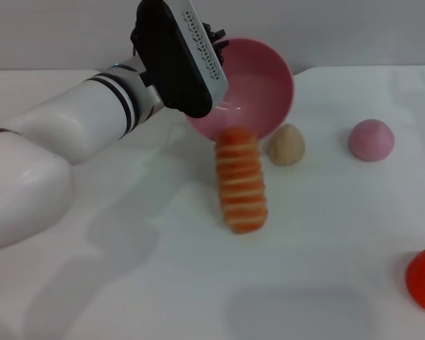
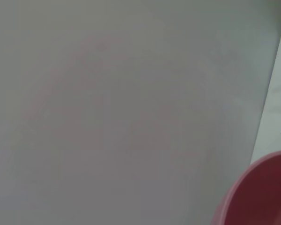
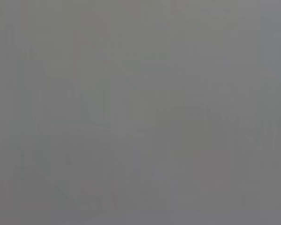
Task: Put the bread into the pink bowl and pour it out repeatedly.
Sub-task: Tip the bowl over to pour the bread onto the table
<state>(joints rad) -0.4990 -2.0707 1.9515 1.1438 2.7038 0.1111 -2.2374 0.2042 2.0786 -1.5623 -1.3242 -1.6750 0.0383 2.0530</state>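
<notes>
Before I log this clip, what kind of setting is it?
Probably a lab tabletop set up for toy-food practice: a plain white table against a bare wall, holding a striped toy bread, a pink bowl tipped by the left gripper, and other toy pieces.

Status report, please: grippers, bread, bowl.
Left gripper at tipped pink bowl rim, holding it. Right arm out of view. Bread out on table, below bowl's mouth.

Head view downward; pink bowl (image 1: 258,85) shared with left wrist.
</notes>
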